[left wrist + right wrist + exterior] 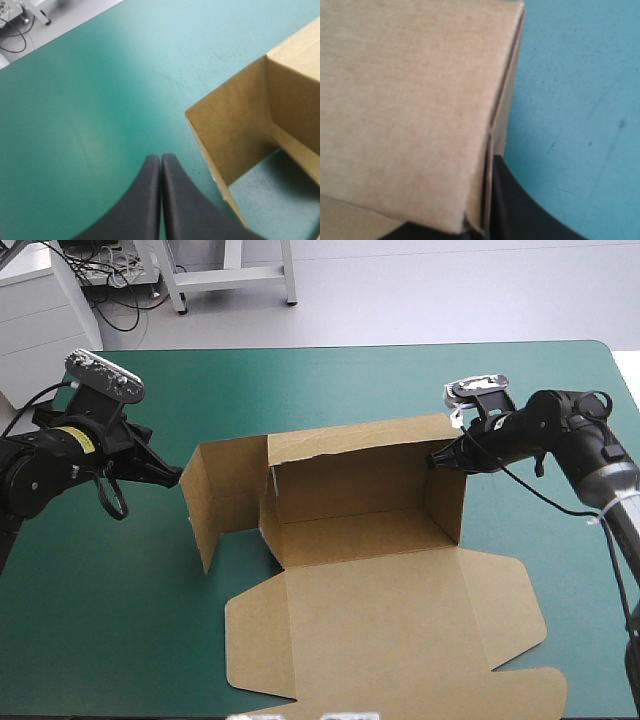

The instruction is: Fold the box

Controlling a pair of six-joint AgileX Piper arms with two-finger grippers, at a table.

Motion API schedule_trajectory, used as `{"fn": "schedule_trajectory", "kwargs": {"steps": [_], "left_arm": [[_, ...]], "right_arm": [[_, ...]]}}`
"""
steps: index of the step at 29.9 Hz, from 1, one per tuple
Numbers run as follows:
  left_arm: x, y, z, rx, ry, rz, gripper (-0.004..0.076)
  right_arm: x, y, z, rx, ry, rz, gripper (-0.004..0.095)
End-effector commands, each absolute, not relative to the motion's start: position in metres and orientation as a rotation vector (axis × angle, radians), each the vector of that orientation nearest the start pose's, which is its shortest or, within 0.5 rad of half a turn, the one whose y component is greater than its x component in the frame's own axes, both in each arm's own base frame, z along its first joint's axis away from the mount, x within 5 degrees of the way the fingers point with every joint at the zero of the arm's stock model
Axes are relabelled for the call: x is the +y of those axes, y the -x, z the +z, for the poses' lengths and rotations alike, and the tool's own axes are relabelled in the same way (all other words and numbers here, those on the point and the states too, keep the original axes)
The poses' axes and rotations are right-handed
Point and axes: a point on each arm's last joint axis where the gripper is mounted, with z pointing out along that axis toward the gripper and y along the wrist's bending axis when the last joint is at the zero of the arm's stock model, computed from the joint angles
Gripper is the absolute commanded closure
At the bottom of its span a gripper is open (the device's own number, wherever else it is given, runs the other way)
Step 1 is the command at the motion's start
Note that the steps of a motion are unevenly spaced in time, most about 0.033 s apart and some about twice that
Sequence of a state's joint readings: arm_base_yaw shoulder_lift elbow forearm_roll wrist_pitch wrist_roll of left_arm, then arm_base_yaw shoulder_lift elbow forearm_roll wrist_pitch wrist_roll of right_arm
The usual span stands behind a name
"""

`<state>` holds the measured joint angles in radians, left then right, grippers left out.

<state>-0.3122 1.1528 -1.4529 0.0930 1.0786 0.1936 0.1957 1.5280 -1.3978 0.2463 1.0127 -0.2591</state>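
Note:
The brown box (350,510) stands in the middle of the teal-green table with its back and side walls raised and its lid (390,630) lying flat toward the front edge. A left side flap (205,505) stands swung outward. My left gripper (176,476) is shut and empty, its tip well above that flap and clear of it, to its left; in the left wrist view the flap (235,140) shows to the right of my joined fingers (161,165). My right gripper (438,458) is at the top of the right wall. There the wall (410,100) runs between my fingers (520,205), which are shut on it.
The teal-green cover (100,620) lies bare to the left of the box and behind it. The lid's rounded tabs (520,620) reach toward the front right corner. Beyond the table's far edge stand table legs and cables (120,280) on the floor.

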Motion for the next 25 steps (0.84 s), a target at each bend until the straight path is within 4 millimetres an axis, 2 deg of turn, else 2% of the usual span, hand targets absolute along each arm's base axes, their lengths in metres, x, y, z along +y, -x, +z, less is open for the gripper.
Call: {"fn": "schedule_trajectory", "kwargs": {"steps": [1,8,12,15,22,25], "left_arm": [[-0.058,-0.204,0.474,2.037,-0.525,0.037,0.0733],[-0.059,-0.204,0.475,2.026,-0.522,0.025,0.0733],[-0.060,-0.204,0.475,2.016,-0.520,0.021,0.0733],[-0.060,-0.204,0.475,2.016,-0.520,0.021,0.0733],[-0.060,-0.204,0.476,2.012,-0.519,0.021,0.0740],[-0.060,-0.205,0.476,2.009,-0.519,0.021,0.0747]], "right_arm": [[0.084,-0.332,0.336,2.595,0.512,0.280,0.0931],[0.092,-0.377,0.331,2.574,0.520,0.271,0.0929],[0.096,-0.394,0.328,2.552,0.553,0.267,0.0901],[0.098,-0.400,0.327,2.546,0.553,0.279,0.0789],[0.098,-0.398,0.327,2.554,0.591,0.270,0.0312],[0.098,-0.396,0.329,2.569,0.601,0.274,0.0193]]}}
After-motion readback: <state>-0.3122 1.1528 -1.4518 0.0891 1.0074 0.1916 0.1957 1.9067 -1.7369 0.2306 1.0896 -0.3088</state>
